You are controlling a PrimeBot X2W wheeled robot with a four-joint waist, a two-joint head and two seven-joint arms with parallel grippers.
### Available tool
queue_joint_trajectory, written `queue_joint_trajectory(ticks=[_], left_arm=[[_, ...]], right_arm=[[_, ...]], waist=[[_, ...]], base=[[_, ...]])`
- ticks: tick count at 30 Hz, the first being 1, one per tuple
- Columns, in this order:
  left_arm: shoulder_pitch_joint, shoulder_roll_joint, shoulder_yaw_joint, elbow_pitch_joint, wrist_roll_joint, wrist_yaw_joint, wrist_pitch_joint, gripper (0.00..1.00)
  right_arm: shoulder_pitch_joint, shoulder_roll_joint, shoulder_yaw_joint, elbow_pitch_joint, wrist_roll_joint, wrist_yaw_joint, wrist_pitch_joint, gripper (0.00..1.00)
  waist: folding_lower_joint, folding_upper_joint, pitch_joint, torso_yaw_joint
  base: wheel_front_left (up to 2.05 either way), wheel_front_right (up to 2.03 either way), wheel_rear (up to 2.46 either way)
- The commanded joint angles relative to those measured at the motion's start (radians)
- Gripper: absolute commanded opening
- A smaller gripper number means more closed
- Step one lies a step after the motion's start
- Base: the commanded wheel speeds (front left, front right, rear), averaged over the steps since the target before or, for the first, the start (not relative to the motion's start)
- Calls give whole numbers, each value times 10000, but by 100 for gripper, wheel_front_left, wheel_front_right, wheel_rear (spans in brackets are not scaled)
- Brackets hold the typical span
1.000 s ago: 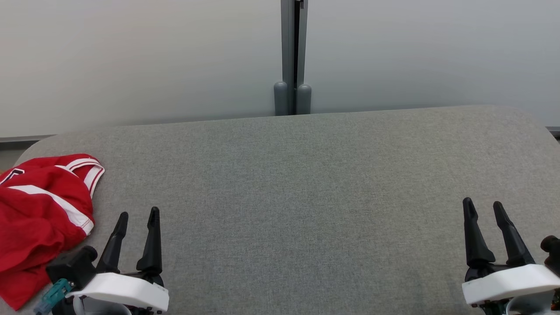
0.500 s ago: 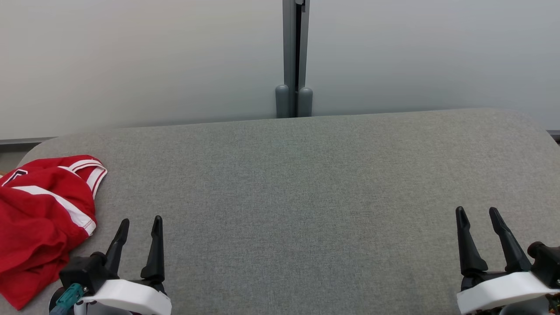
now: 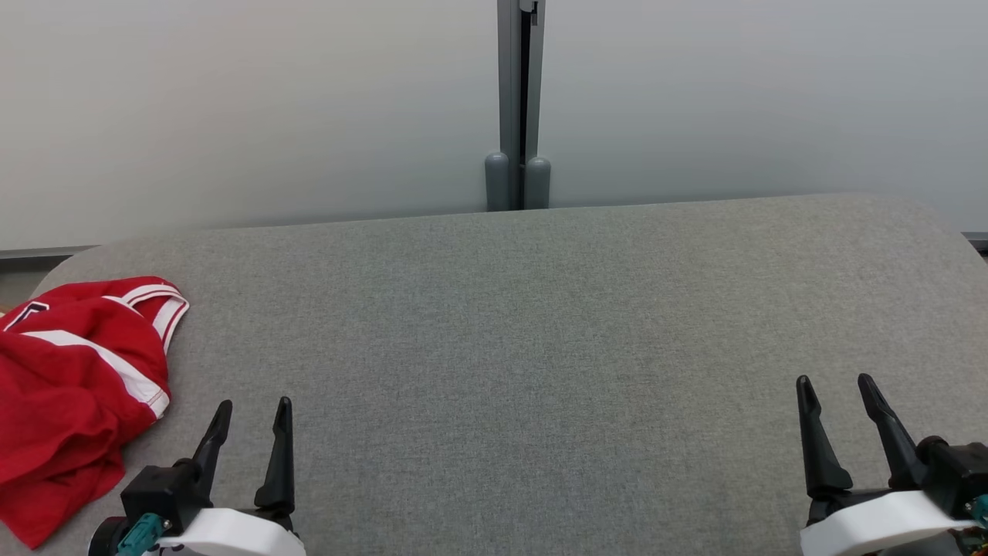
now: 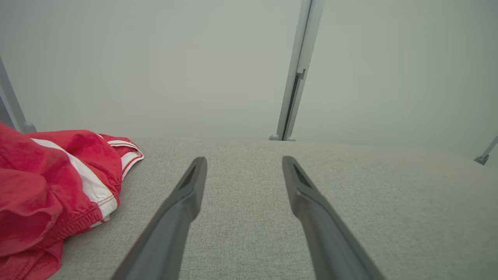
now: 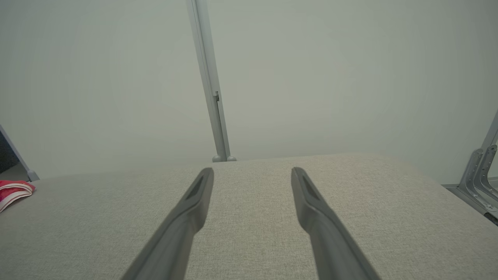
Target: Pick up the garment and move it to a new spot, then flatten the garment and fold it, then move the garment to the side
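Observation:
A crumpled red garment (image 3: 73, 386) with white stripes lies in a heap at the far left of the grey fabric table (image 3: 525, 324). In the left wrist view the garment (image 4: 50, 194) sits left of the fingers, apart from them. My left gripper (image 3: 253, 413) stands open at the lower left, just right of the garment, holding nothing. My right gripper (image 3: 835, 388) is open at the lower right, far from the garment. From the right wrist view a small edge of the garment (image 5: 13, 191) shows at the far left.
A pale wall runs behind the table, with a grey vertical post (image 3: 519, 108) at its middle. The table's rounded far corners show left and right. A metal bracket (image 5: 480, 175) stands beyond the table's right side.
Both grippers have drawn back toward the bottom edge of the head view. The head view has shifted slightly, so the table and garment sit a little lower.

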State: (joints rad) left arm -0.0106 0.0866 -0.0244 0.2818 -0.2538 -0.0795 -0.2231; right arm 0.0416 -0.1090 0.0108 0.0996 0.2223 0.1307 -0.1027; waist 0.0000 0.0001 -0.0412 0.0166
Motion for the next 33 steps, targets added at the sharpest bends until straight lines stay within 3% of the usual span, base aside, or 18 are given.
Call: queue_joint_trajectory(ticks=[1,20,33], left_arm=[[-7,23,59,41,95,-62,-74,100],[27,-169,244,493,1069,-203,-427,100],[-218,-237,289,753,912,-257,-433,100]], right_arm=[[60,-10,-13,-48,-152,0,-60,100],[200,35,42,8,-690,0,-156,100],[131,13,-72,13,-577,0,-105,100]], waist=[[0,-1,1,3],[0,-1,-32,37],[0,-1,-37,259]], base=[[0,0,0],[0,0,0],[0,0,0]])
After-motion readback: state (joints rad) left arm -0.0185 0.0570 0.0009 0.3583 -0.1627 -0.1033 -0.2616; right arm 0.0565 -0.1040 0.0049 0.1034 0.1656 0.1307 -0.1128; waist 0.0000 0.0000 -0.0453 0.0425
